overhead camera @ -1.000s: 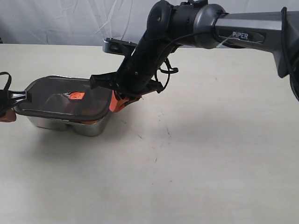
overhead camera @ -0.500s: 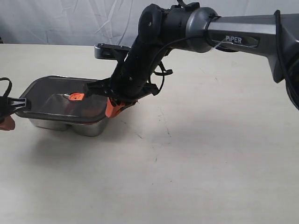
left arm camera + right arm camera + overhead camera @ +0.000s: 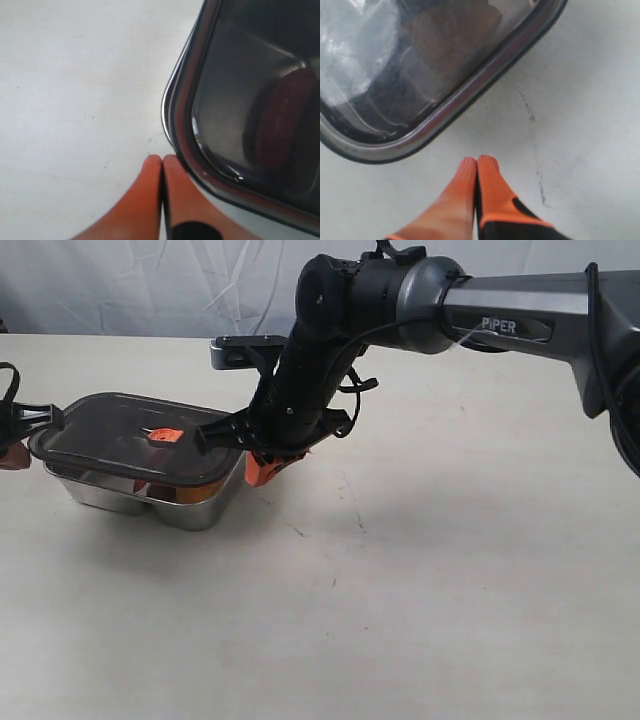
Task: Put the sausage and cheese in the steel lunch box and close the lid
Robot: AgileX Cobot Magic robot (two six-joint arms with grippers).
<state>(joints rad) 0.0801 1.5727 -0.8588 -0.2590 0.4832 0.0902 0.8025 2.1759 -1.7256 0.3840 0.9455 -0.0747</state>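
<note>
Since 0.5 s ago the lid (image 3: 120, 430) has shifted back and tilted, its front edge up off the steel lunch box (image 3: 150, 502); my right gripper (image 3: 258, 472) sits just off its right corner. The lid is dark, translucent, orange valve (image 3: 164, 436) centred, the sausage (image 3: 285, 120) red beneath. Its long axis runs left-right across the table (image 3: 450, 590). My left gripper (image 3: 161, 162) and right are pinched closed, empty

left gripper (image 3: 161, 164) and right gripper (image 3: 477, 163) both pinched closed (orange fingertips (image 3: 488, 172) touching), flanking the steel lunch box (image 3: 186, 514) at opposite ends.
</note>
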